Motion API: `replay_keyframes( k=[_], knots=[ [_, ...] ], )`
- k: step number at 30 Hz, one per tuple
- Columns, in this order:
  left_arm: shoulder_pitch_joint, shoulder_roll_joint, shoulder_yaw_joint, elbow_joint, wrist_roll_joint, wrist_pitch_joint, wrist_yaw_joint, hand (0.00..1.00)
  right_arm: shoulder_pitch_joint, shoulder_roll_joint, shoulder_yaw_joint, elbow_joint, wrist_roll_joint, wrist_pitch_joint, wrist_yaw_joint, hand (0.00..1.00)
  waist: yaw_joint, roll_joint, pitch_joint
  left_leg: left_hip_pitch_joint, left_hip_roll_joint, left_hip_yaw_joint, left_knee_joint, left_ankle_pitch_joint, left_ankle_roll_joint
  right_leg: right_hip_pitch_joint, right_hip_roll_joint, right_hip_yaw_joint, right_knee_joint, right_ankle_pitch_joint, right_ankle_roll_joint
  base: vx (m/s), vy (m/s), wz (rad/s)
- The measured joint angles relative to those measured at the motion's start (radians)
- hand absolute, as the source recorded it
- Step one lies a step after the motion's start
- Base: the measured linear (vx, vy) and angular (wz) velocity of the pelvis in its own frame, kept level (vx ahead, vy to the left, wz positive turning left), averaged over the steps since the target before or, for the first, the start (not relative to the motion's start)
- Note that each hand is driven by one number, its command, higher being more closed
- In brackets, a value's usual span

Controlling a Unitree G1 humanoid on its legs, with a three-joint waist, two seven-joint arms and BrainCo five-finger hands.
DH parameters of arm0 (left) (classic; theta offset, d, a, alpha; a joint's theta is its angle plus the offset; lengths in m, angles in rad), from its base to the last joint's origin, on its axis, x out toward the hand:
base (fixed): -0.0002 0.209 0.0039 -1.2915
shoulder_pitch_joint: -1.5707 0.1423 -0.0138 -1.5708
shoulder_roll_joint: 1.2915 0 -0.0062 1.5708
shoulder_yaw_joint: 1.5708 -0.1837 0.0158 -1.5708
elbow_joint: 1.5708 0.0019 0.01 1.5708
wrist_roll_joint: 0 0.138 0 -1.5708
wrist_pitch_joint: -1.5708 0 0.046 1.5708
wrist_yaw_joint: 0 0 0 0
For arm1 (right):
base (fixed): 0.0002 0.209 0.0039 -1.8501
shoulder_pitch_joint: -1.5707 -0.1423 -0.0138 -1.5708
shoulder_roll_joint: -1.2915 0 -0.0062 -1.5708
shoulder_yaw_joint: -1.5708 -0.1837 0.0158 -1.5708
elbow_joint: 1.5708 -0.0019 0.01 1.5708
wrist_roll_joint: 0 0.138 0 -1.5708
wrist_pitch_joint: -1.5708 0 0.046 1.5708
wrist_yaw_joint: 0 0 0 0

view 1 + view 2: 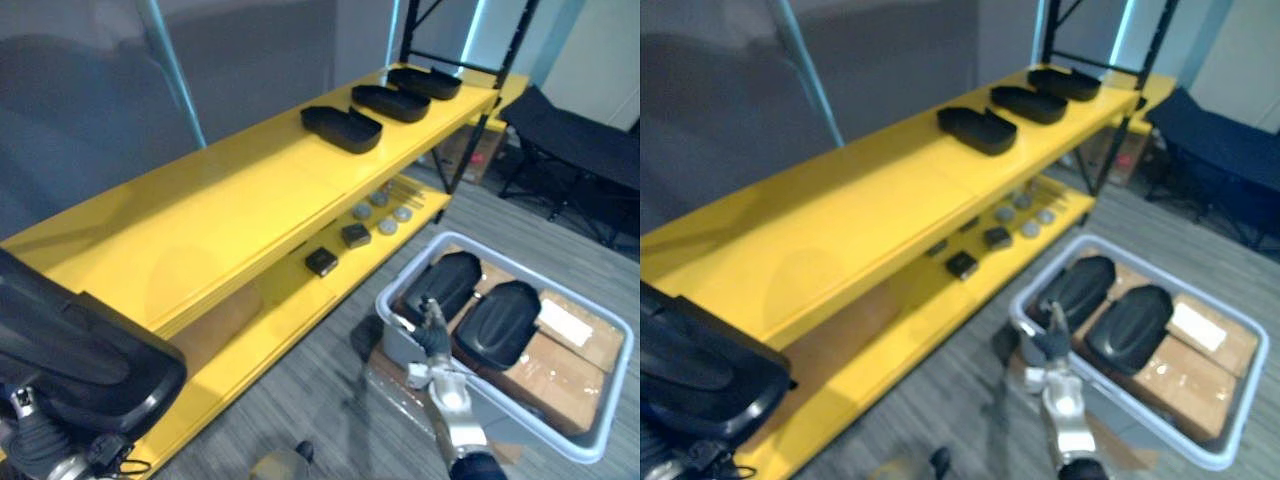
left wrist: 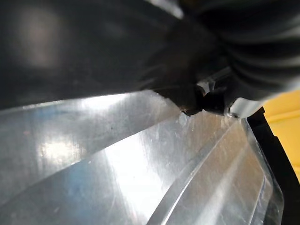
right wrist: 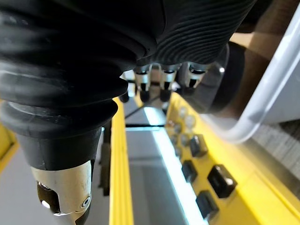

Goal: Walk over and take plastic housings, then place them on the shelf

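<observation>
A large black plastic housing [image 1: 80, 345] rides over my left hand [image 1: 35, 445] at the lower left, beside the yellow shelf [image 1: 200, 230]; the hand's fingers are hidden under it. Its shiny inner face [image 2: 117, 168] shows close up in the left wrist view. Three more black housings [image 1: 342, 127] [image 1: 390, 102] [image 1: 425, 81] lie in a row at the far end of the top shelf. Two housings [image 1: 445, 283] [image 1: 498, 322] lie in a grey bin [image 1: 610, 400] on the floor. My right hand [image 1: 432, 335] is at the bin's near corner, fingers [image 3: 161, 77] straight, beside the nearer housing.
The lower shelf holds small black boxes [image 1: 321, 261] and grey round parts [image 1: 380, 210]. Cardboard boxes [image 1: 545, 375] lie under the housings in the bin. A dark folding cot [image 1: 580, 140] stands at the right, past the rack's black upright [image 1: 500, 80].
</observation>
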Motion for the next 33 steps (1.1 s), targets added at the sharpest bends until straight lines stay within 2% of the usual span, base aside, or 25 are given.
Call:
replay_keyframes(
  k=[3,5,7,8,9,10,11,12,13,14,15,17,18,20,21,24,27,29,31,32,33],
  knots=[
    [-0.001,0.002,-0.026,0.000,0.001,0.000,0.005,1.00,0.012,-0.003,-0.019,-0.005,-0.017,0.000,0.023,0.00,-0.006,0.006,0.003,0.003,-0.007,-0.018,-0.005,0.001,0.002,-0.017,-0.010,0.064,0.053,0.000,0.000,0.08,0.099,0.21],
    [-0.012,0.008,-0.048,0.003,0.003,0.000,0.005,1.00,0.029,-0.004,-0.036,-0.023,-0.016,0.000,0.027,0.00,-0.030,0.013,0.016,0.022,-0.011,-0.065,-0.027,0.013,0.003,-0.025,-0.013,0.158,0.122,-0.001,-0.001,0.13,0.249,0.68],
    [-0.062,0.051,-0.101,0.025,0.003,-0.001,-0.001,1.00,0.105,-0.004,-0.063,-0.089,-0.015,-0.002,0.016,0.00,-0.070,0.008,0.021,0.036,-0.036,-0.175,-0.040,0.029,0.011,-0.067,-0.011,0.352,0.286,-0.008,-0.036,0.10,0.382,1.32],
    [-0.074,0.066,-0.117,0.037,0.004,-0.004,-0.004,1.00,0.125,-0.002,-0.069,-0.104,-0.013,-0.003,0.014,0.00,-0.084,0.007,0.020,0.037,-0.043,-0.207,-0.042,0.037,0.013,-0.081,-0.003,0.408,0.335,-0.006,-0.053,0.04,0.329,1.64],
    [-0.108,0.100,-0.158,0.068,0.007,-0.007,-0.008,1.00,0.167,0.004,-0.084,-0.132,-0.011,-0.005,0.012,0.00,-0.113,0.011,0.022,0.039,-0.047,-0.279,-0.052,0.053,0.014,-0.108,0.036,0.527,0.402,-0.054,-0.085,0.00,0.194,1.60],
    [-0.138,0.117,-0.181,0.094,0.009,-0.007,-0.009,1.00,0.190,0.008,-0.088,-0.145,-0.003,-0.008,0.011,0.00,-0.134,0.003,0.022,0.038,-0.060,-0.330,-0.053,0.066,0.005,-0.114,0.081,0.595,0.416,-0.135,-0.083,-0.04,0.108,1.71],
    [-0.158,0.123,-0.201,0.115,0.014,-0.005,-0.010,1.00,0.210,0.008,-0.089,-0.161,0.009,-0.012,0.014,0.00,-0.142,-0.015,0.026,0.034,-0.086,-0.360,-0.045,0.076,-0.005,-0.127,0.110,0.641,0.408,-0.178,-0.094,-0.04,-0.004,1.10],
    [-0.160,0.120,-0.213,0.117,0.014,-0.005,-0.010,1.00,0.214,0.009,-0.089,-0.168,0.012,-0.016,0.016,0.00,-0.142,-0.031,0.030,0.034,-0.108,-0.358,-0.031,0.076,-0.006,-0.131,0.109,0.647,0.403,-0.186,-0.107,0.00,-0.025,0.82],
    [-0.158,0.111,-0.256,0.122,0.015,0.008,-0.011,1.00,0.223,0.008,-0.104,-0.170,0.014,-0.024,0.019,0.00,-0.147,-0.026,0.032,0.024,-0.132,-0.306,0.009,0.076,-0.006,-0.102,0.100,0.649,0.394,-0.190,-0.105,0.06,0.058,0.47],
    [-0.145,0.111,-0.274,0.114,0.015,0.018,-0.019,1.00,0.224,0.009,-0.112,-0.175,0.016,-0.024,0.022,0.00,-0.151,-0.006,0.037,0.017,-0.122,-0.227,0.024,0.073,-0.001,-0.090,0.102,0.651,0.379,-0.184,-0.095,0.04,0.102,0.32],
    [-0.129,0.112,-0.275,0.093,0.018,0.028,-0.024,1.00,0.225,0.011,-0.117,-0.189,0.020,-0.024,0.029,0.00,-0.154,0.011,0.048,0.016,-0.098,-0.157,0.026,0.057,0.021,-0.081,0.115,0.652,0.369,-0.186,-0.092,0.00,0.053,-0.20],
    [-0.095,0.108,-0.267,0.063,0.013,0.041,-0.014,1.00,0.232,0.020,-0.095,-0.222,0.030,-0.025,0.050,0.00,-0.128,0.026,0.048,-0.001,-0.077,-0.098,0.059,0.017,0.025,-0.064,0.119,0.654,0.342,-0.203,-0.068,-0.07,-0.056,-0.58],
    [-0.082,0.108,-0.263,0.047,0.013,0.047,-0.013,1.00,0.237,0.031,-0.089,-0.241,0.031,-0.026,0.058,0.00,-0.130,0.028,0.047,-0.009,-0.064,-0.058,0.079,0.003,0.027,-0.054,0.120,0.654,0.323,-0.214,-0.060,-0.07,-0.083,-0.50],
    [-0.072,0.108,-0.272,0.022,0.014,0.063,-0.015,1.00,0.252,0.049,-0.075,-0.276,0.033,-0.032,0.059,0.00,-0.135,0.013,0.048,-0.037,-0.037,0.034,0.107,-0.007,0.024,-0.046,0.116,0.656,0.277,-0.242,-0.057,-0.06,-0.076,-0.35],
    [-0.073,0.106,-0.277,0.013,0.014,0.072,-0.014,1.00,0.254,0.055,-0.075,-0.283,0.035,-0.032,0.059,0.00,-0.137,0.019,0.045,-0.047,-0.025,0.059,0.119,-0.012,0.022,-0.045,0.119,0.656,0.261,-0.246,-0.060,-0.08,-0.047,-0.32],
    [-0.073,0.102,-0.303,-0.003,0.014,0.075,-0.002,1.00,0.277,0.064,-0.076,-0.290,0.045,-0.033,0.063,0.00,-0.139,0.016,0.044,-0.051,-0.005,0.106,0.126,-0.016,0.020,-0.044,0.118,0.657,0.247,-0.254,-0.060,-0.06,-0.015,-0.20],
    [-0.074,0.087,-0.303,-0.022,0.014,0.076,0.001,1.00,0.294,0.074,-0.075,-0.292,0.044,-0.046,0.071,0.00,-0.152,0.002,0.039,-0.052,0.007,0.142,0.126,-0.017,0.017,-0.044,0.116,0.659,0.240,-0.258,-0.060,-0.05,0.014,-0.09],
    [-0.072,0.081,-0.302,-0.031,0.014,0.078,0.002,1.00,0.298,0.079,-0.071,-0.305,0.044,-0.048,0.088,0.00,-0.150,-0.009,0.034,-0.055,0.005,0.157,0.126,-0.017,0.016,-0.045,0.108,0.667,0.228,-0.272,-0.065,-0.04,0.015,-0.20],
    [-0.077,0.081,-0.306,-0.040,0.014,0.081,-0.001,1.00,0.300,0.083,-0.055,-0.319,0.044,-0.052,0.107,0.00,-0.153,-0.031,0.017,-0.074,-0.011,0.175,0.131,-0.017,0.015,-0.046,0.087,0.670,0.187,-0.303,-0.053,-0.03,0.013,-0.08],
    [-0.081,0.081,-0.310,-0.042,0.014,0.083,-0.002,1.00,0.301,0.084,-0.055,-0.319,0.044,-0.052,0.108,0.00,-0.154,-0.032,0.017,-0.074,-0.014,0.175,0.131,-0.017,0.015,-0.045,0.084,0.664,0.182,-0.303,-0.053,-0.01,0.045,0.16],
    [-0.087,0.083,-0.312,-0.049,0.015,0.083,-0.007,1.00,0.301,0.090,-0.057,-0.317,0.045,-0.052,0.109,0.00,-0.157,-0.049,0.016,-0.072,-0.022,0.196,0.135,-0.018,0.021,-0.035,0.067,0.650,0.163,-0.315,-0.073,0.03,0.067,0.17]
  ],
)
